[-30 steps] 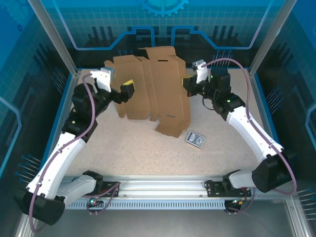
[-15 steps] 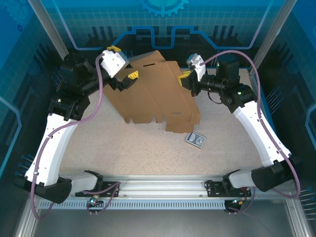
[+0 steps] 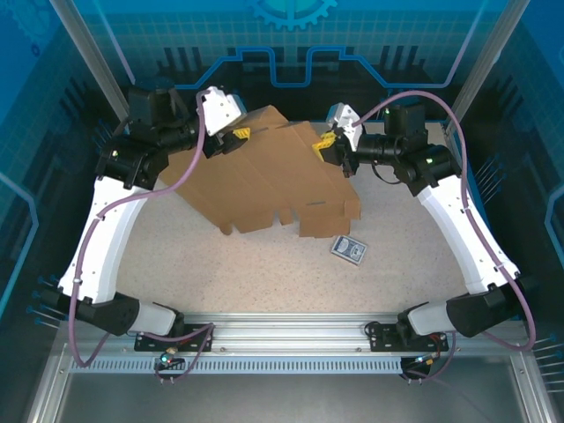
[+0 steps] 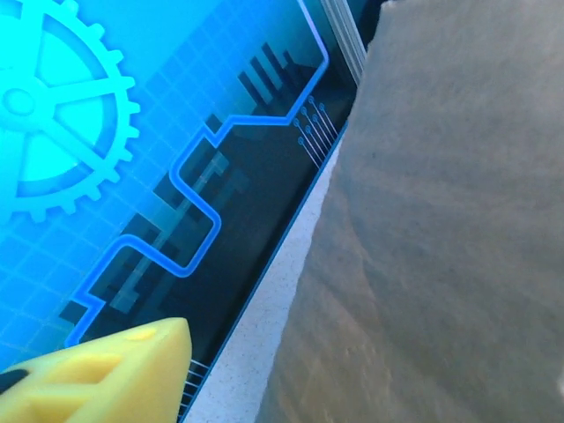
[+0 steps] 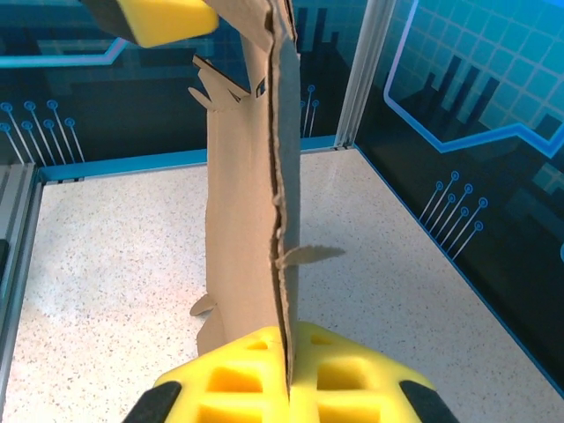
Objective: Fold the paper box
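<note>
The paper box (image 3: 273, 181) is a flat brown die-cut sheet, tilted up off the table with its far edge raised. My right gripper (image 3: 328, 144) is shut on its right far edge. In the right wrist view the sheet (image 5: 251, 203) runs edge-on away from my pinched yellow fingers (image 5: 238, 379). My left gripper (image 3: 238, 137) sits at the box's far left edge. In the left wrist view one yellow finger (image 4: 106, 374) stands apart from the cardboard (image 4: 441, 229), with a strip of table between them. The other finger is hidden behind the sheet.
A small blue-and-white card (image 3: 349, 249) lies on the speckled table in front of the box's right corner. The blue printed back wall (image 3: 291, 53) and metal corner posts (image 3: 476, 70) stand close behind both grippers. A metal rail (image 3: 282, 335) runs along the near edge.
The right gripper lifted and swung the box so it now tilts. The left arm rose and reached back to the box's far left edge, and its jaws have narrowed.
</note>
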Controlling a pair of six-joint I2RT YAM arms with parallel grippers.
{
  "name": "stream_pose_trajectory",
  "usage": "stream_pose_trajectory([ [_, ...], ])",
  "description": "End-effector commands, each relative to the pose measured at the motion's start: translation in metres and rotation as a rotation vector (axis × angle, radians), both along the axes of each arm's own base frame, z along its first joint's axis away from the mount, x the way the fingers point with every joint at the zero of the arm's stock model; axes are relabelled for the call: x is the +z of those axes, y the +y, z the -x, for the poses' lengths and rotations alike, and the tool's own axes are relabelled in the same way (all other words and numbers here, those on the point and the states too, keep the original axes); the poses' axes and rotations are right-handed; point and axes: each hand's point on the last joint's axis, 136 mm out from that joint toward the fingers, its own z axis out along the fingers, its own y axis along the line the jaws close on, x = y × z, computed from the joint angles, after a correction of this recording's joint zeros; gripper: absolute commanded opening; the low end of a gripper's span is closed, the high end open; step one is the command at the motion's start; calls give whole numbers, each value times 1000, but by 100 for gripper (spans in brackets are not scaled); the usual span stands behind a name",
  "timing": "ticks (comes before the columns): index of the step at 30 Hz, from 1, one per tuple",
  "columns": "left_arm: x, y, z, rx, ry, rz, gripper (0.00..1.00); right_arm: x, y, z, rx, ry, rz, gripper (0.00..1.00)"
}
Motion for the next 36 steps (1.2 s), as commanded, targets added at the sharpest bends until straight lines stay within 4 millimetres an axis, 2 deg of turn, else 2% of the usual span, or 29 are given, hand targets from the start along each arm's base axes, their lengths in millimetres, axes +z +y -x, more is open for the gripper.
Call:
stream_pose_trajectory([
  [1,-3,-8,13,-75,60,-6,50,-7,4,8,58,-11,46,0],
  [4,-5,-11,16,-102,98,-2,35,-4,5,6,64,-25,40,0],
  [9,-2,-11,20,-113,105,3,19,-1,2,-8,-10,-53,53,0],
  [12,3,-10,24,-125,102,29,1,3,-1,-17,-59,-69,51,0],
  [16,12,-3,25,-124,89,66,0,8,-1,-21,-85,-93,51,0],
  [17,15,0,25,-122,86,78,0,10,-2,-21,-90,-103,52,3],
  [22,30,14,37,-146,98,162,0,14,-13,-18,-99,-147,57,26],
  [26,31,18,50,-199,134,214,0,16,-20,-14,-58,-157,33,40],
  [31,32,26,47,-187,165,258,0,22,-23,-6,12,-143,-18,47],
  [36,27,27,40,-188,193,286,0,31,-29,-1,7,-170,-22,51],
])
